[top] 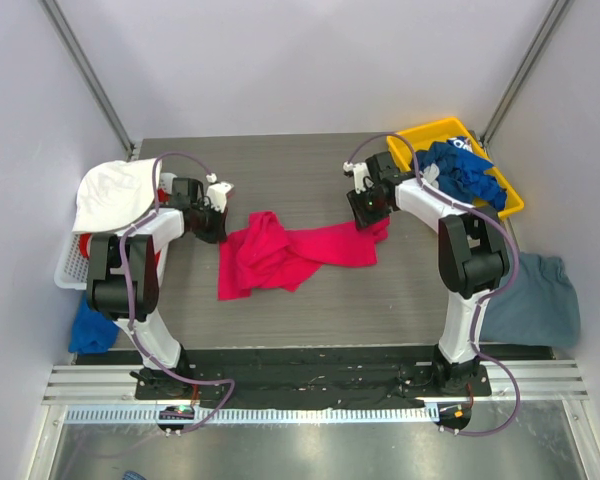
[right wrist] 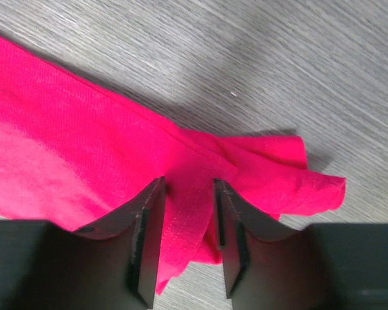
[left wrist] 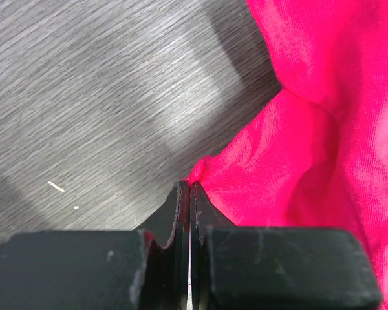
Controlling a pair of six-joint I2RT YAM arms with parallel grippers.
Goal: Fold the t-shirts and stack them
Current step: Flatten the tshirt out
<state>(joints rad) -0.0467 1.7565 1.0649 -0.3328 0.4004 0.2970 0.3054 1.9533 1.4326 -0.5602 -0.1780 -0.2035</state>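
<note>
Pink-red t-shirt (top: 290,252) stretched left-right, left fingers (left wrist: 174,219) pinching one end, right fingers (right wrist: 149,226) parted astride the other.

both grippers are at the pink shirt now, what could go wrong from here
1. The left gripper is shut on only a tiny puckered tip of the pink-red shirt. A pull may well slip it free.
2. The right gripper stands open astride a bunched hem with several layers. Closing there could catch extra folds, so the shirt might not spread flat.
</note>
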